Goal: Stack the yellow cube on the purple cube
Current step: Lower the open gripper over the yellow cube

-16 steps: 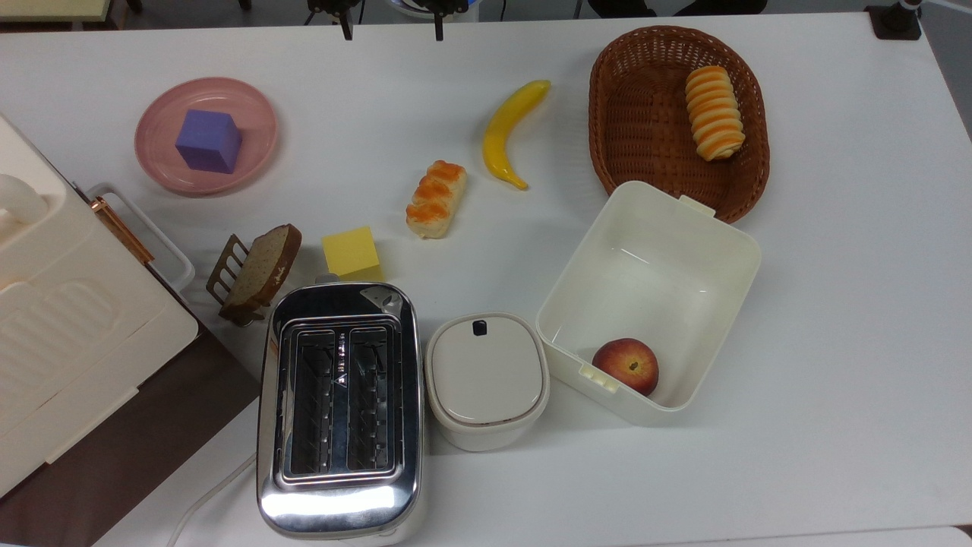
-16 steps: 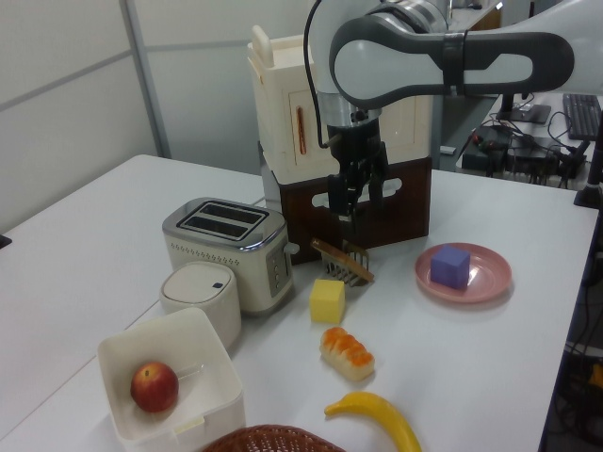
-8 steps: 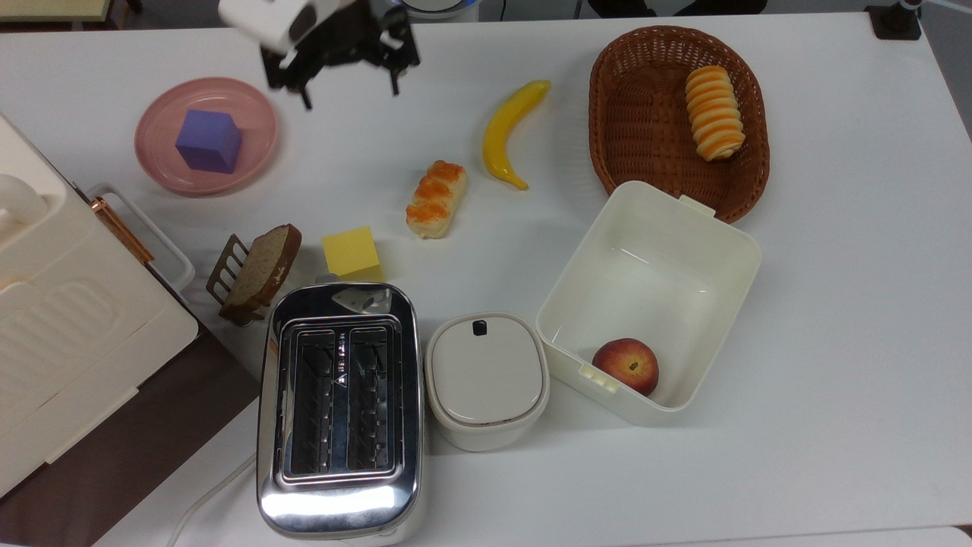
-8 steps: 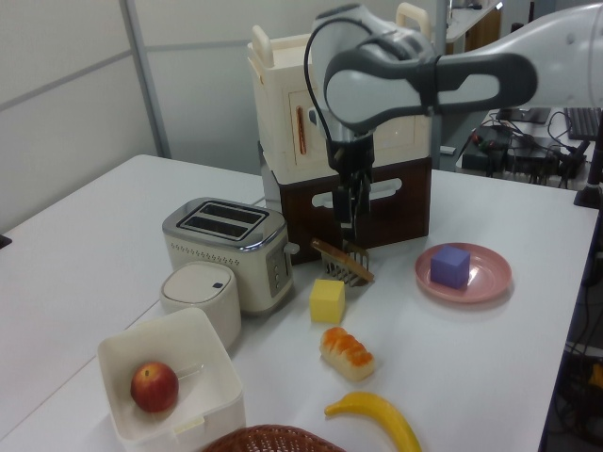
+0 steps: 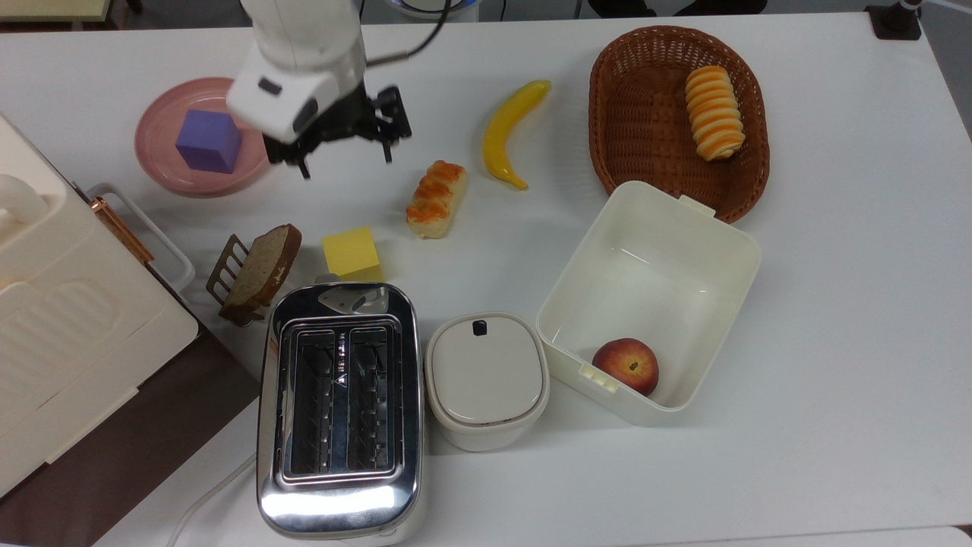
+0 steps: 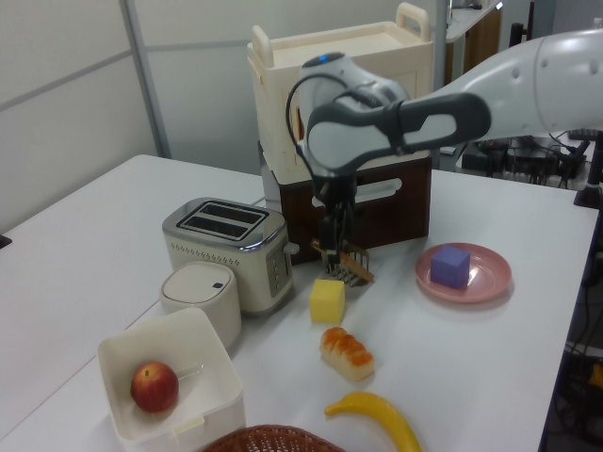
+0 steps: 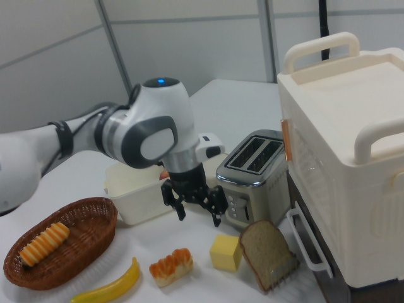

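The yellow cube [image 5: 351, 251] rests on the white table just behind the toaster, also seen in the left view [image 6: 327, 300] and the right view [image 7: 226, 252]. The purple cube [image 5: 209, 141] sits on a pink plate [image 5: 163, 171] at the top view's upper left, and at the left view's right [image 6: 450, 266]. My gripper [image 5: 348, 162] hangs open and empty above the table between the plate and the yellow cube. In the right view the gripper [image 7: 197, 213] hovers above and just left of the yellow cube, touching nothing.
A chrome toaster [image 5: 339, 410], a lidded white canister [image 5: 486, 380] and an open white box [image 5: 729, 251] holding a peach [image 5: 625, 365] line the top view's lower half. A bread slice in a rack [image 5: 258, 270], a glazed roll [image 5: 434, 199], a banana [image 5: 509, 133] and a wicker basket [image 5: 630, 129] lie around.
The arm has swept in from the top view's upper edge and come down toward the yellow cube. The gripper stays open. No object has moved.
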{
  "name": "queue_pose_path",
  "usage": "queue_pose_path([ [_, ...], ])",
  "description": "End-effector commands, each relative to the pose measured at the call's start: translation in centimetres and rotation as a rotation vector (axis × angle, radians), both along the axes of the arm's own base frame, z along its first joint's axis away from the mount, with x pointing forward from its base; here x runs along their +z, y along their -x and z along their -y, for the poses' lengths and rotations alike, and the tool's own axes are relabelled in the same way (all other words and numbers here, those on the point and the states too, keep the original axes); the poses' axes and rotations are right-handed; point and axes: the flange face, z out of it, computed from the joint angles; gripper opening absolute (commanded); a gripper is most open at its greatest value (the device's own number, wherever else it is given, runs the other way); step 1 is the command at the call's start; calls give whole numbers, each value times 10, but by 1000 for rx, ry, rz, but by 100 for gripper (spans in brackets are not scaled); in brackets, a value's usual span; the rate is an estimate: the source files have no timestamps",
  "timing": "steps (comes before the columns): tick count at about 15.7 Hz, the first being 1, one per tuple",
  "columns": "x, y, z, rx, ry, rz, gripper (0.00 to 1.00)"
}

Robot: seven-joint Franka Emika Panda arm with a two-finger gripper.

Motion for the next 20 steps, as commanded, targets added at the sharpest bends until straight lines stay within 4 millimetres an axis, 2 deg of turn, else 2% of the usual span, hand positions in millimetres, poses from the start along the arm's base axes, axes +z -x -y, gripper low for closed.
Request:
queue_pose_path([
  [1, -34, -14, 1, 7, -2, 15, 100],
  [2, -48, -19, 1, 7, 1, 10, 100],
  [7, -86, -32, 0, 8, 15, 14, 100],
  [13, -114, -37, -2, 2, 32, -6, 100],
  [17, -124, -37, -2, 4, 35, -20, 100],
  [20, -120, -43, -1, -2, 39, 21, 100],
])
